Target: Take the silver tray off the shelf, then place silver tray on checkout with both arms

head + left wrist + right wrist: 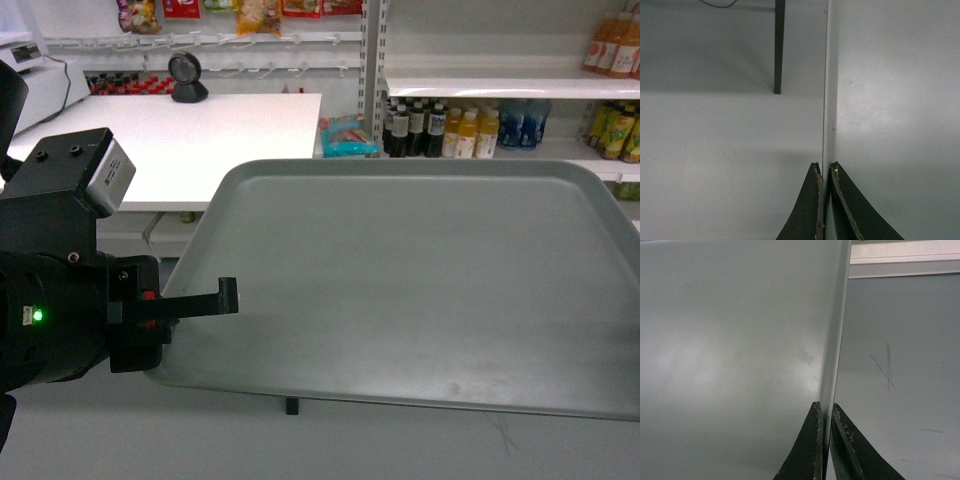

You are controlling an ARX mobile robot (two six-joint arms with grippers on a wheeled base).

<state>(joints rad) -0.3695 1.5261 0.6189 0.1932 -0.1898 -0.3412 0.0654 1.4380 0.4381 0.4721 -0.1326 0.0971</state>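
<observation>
— Black fingers [844,210] on my left gripper [825,172] are pinching the rim of the silver tray [420,275], nearly closed on that thin edge. Are you seeing the same on your side?

— Yes. In the right wrist view the right gripper [825,407] is clamping the opposite rim, its fingers [802,450] just as narrow. I'm not seeing that gripper in the head view, though; it's sitting beyond the right border.

— Fine. So the tray is hanging between the two grips, about level, clear of the floor, its long axis running left to right in front of me.

— And the desk?

— The checkout [180,135] is lying ahead and to the left, well apart from the tray's far-left corner. My left arm is the nearer one, so I'm judging the carry goes forward and leftward, left end leading.

— Room to land it?

— The white top is looking broad, with only a small black stand [187,77] near its back edge. The shelf [500,86] with bottles is standing off to the right.
</observation>
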